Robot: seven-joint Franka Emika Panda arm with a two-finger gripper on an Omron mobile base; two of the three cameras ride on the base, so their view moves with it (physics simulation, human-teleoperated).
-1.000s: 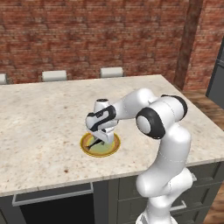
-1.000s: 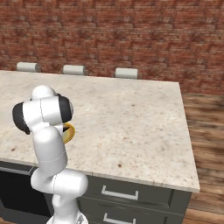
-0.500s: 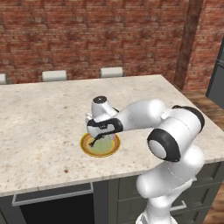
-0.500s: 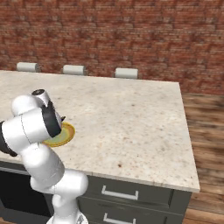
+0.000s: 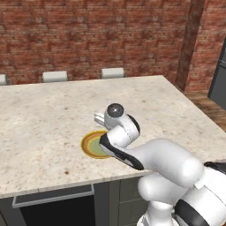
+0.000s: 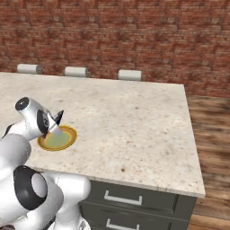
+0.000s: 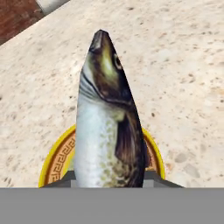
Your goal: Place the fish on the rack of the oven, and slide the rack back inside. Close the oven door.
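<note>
Well, the fish [image 7: 109,127] is up off the plate [image 7: 52,164], standing nose-first away from the hand camera, pale belly to the left and dark olive back to the right, its eye catching the light near the tip. The gripper [image 7: 109,179] has it by the middle: the two dark finger tips [image 7: 65,178] peek out on either side of the body at the bottom of the hand view, jaws pinching the fish between them. Directly beneath sits the round yellow-rimmed plate with a patterned orange band, resting on the speckled beige stone countertop [image 7: 183,65].

From the left base view, the white arm [image 5: 150,154] curls low over the counter, its wrist hanging over the right side of the plate [image 5: 90,145] and covering part of that rim. From the right base view, the plate [image 6: 60,139] lies near the counter's front left edge, and the fish's dark pointed end [image 6: 59,116] pokes out just beside the wrist, above the plate.

Beyond the counter [image 6: 130,121] three pale chair backs [image 6: 129,75] line up against the red brick wall [image 6: 117,36]. Below the counter's front edge, dark grey drawers [image 6: 130,200] with silver handles face us in the right base view, and in the left base view a dark opening under a silver-edged strip [image 5: 53,196] sits at the lower left.
</note>
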